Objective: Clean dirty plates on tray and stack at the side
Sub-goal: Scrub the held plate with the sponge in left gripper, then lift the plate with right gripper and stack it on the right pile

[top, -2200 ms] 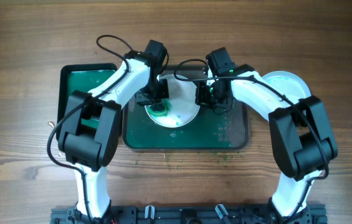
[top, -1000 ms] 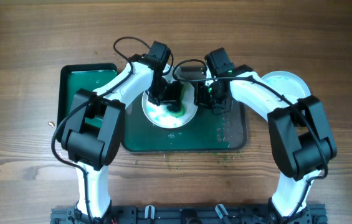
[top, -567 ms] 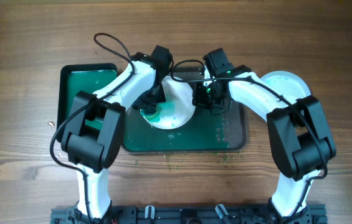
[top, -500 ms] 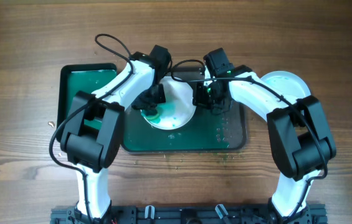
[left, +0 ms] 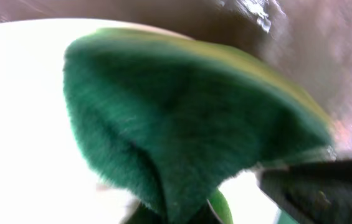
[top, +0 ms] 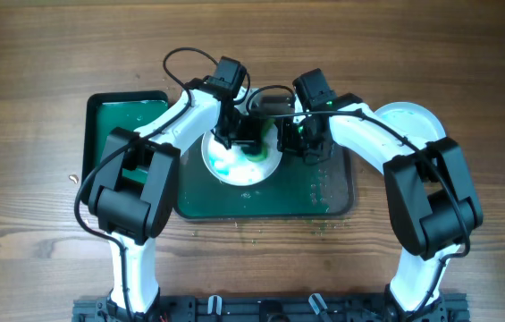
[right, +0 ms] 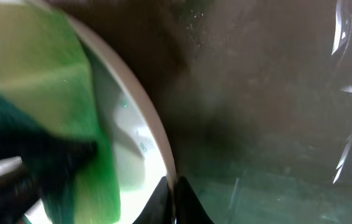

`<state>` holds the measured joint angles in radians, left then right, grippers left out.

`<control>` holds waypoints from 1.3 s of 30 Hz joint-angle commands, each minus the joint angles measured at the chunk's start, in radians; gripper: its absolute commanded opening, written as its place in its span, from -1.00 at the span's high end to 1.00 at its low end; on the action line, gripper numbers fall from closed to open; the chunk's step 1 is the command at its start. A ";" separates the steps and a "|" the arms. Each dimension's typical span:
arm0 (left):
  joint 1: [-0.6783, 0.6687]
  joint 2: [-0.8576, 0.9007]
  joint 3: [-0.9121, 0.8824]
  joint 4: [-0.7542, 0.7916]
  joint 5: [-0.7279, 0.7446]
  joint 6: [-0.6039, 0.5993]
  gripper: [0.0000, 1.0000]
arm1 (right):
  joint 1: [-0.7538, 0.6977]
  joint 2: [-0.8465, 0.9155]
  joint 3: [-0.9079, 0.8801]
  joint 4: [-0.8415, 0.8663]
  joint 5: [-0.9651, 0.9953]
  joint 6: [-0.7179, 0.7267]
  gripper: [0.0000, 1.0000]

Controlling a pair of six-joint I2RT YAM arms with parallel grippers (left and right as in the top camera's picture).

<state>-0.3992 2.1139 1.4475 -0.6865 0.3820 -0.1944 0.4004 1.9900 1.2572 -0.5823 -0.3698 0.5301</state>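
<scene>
Round white teal-streaked plate [top: 231, 167] wants overlapping strokes from the soft green sponge [left: 182, 124] clenched in the left claw [top: 243, 143], with the right claw [top: 304, 143] clenched on its rim.

Green sponge [left: 182, 124] fills frame, on white plate [left: 20, 124]; dark tray [left: 325, 50] top R.
</scene>
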 commanded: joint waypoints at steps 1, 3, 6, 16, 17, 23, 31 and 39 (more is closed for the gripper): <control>0.003 0.013 -0.002 0.037 -0.338 -0.145 0.92 | -0.005 0.015 -0.003 -0.006 0.018 -0.006 0.91; 0.003 0.013 -0.002 0.008 -0.525 -0.239 0.92 | -0.005 0.015 -0.003 -0.006 0.018 -0.006 0.91; 0.003 0.013 -0.002 -0.084 -0.726 -0.361 0.92 | -0.005 0.015 -0.003 -0.006 0.018 -0.006 0.91; 0.004 0.012 -0.002 -0.359 -0.458 -0.220 0.92 | -0.005 0.015 -0.003 -0.009 0.018 -0.011 0.91; 0.005 0.012 0.001 -0.375 -0.375 -0.167 0.92 | -0.005 0.015 -0.003 -0.010 0.017 -0.016 0.91; 0.031 -0.023 0.113 -0.523 -0.063 0.066 0.92 | -0.005 0.015 -0.003 -0.041 0.003 -0.060 0.91; 0.176 -0.212 0.256 -0.478 -0.050 0.037 0.92 | -0.005 -0.061 -0.002 -0.066 0.080 -0.136 0.91; 0.250 -0.223 0.256 -0.473 -0.060 -0.053 0.92 | 0.090 -0.363 -0.002 -0.196 0.658 -0.134 0.91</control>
<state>-0.1444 1.8942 1.6951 -1.1603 0.3054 -0.2207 0.4248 1.7355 1.2526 -0.7467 -0.0261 0.4099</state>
